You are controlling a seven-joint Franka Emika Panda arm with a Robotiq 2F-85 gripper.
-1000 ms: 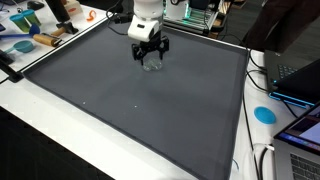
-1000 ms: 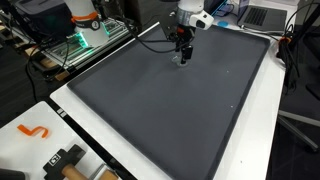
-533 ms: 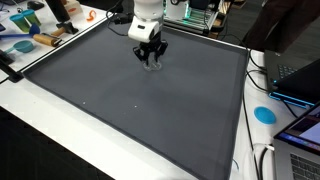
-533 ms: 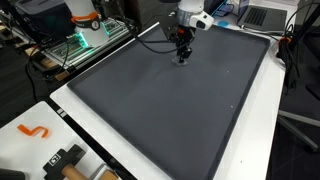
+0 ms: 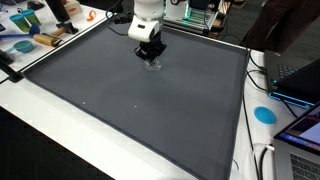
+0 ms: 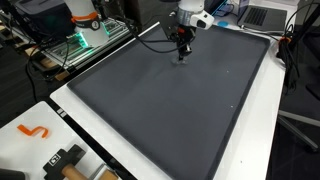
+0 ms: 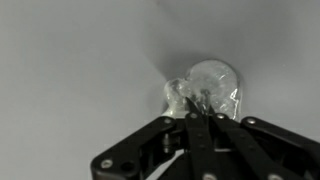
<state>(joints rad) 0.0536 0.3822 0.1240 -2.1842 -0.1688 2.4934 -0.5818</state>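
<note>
A small crumpled piece of clear plastic (image 7: 208,84) lies on the dark grey mat (image 5: 140,110), near the mat's far edge. In the wrist view my gripper (image 7: 200,112) is shut, and its black fingertips meet on the near edge of the clear plastic. Both exterior views show the gripper (image 5: 151,60) (image 6: 181,52) pointing straight down at the mat under the white wrist. From those views the plastic (image 5: 153,66) is only a faint glint at the fingertips.
White table borders surround the mat. A blue disc (image 5: 264,114) and laptops (image 5: 298,82) lie on one side, tools (image 5: 28,40) on another. An orange hook (image 6: 35,131) and a black tool (image 6: 64,160) sit near one mat corner, by a rack with green light (image 6: 78,42).
The jaws stood wide around the clear plastic a second ago and have closed together onto it. The arm has stayed over the same spot.
</note>
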